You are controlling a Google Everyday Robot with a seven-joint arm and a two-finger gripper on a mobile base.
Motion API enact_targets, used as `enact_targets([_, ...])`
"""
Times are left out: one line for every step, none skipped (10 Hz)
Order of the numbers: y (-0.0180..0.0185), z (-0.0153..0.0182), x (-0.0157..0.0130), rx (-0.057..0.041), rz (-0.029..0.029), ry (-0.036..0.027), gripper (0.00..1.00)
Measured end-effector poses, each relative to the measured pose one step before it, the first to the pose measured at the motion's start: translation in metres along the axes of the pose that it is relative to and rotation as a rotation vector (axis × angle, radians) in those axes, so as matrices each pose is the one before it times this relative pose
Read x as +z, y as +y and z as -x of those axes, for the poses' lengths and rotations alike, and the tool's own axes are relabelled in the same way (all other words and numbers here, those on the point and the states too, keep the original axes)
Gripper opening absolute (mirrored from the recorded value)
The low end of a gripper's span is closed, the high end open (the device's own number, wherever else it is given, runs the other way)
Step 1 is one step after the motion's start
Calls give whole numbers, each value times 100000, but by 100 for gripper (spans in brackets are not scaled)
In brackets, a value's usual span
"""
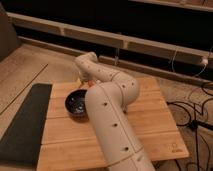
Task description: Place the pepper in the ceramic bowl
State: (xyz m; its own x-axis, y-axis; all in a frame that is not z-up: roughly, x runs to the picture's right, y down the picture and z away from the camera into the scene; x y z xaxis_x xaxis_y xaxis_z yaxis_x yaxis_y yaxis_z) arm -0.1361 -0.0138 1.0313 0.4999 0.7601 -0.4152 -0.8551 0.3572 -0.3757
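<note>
Gripper (84,81) at centre-left of frame, largely hidden by the cream arm (107,117); its grip cannot be told.
Small orange-red rounded pepper (90,84) sits at it; the glossy black round ceramic bowl (75,105) lies just below-left.

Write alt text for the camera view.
A white robot arm reaches across a wooden table, its gripper by the far side of a black ceramic bowl, the orange-red pepper beside it. A dark mat lies alongside the table.
</note>
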Motion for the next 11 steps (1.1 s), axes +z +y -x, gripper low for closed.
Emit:
enact_targets([397,-66,220,-427,1064,1327,80])
enact_targets([246,28,200,-494,717,1110,78])
enact_targets([36,204,93,-564,-185,455,70])
enact_targets([-107,347,-99,-764,-1013,-347,62])
enact_targets([-129,750,-285,-1114,-1981,-1147,48])
enact_targets([-125,507,-257,-508,-1300,-968,37])
enact_targets([-80,329,-129,-340,-799,-758,28])
enact_targets([88,202,-16,-349,-411,-382,16])
enact_targets([113,39,61,-29,-103,-10,6])
enact_targets([42,-8,42,89,-47,41,1])
enact_targets([133,0,38,364,450,-66,0])
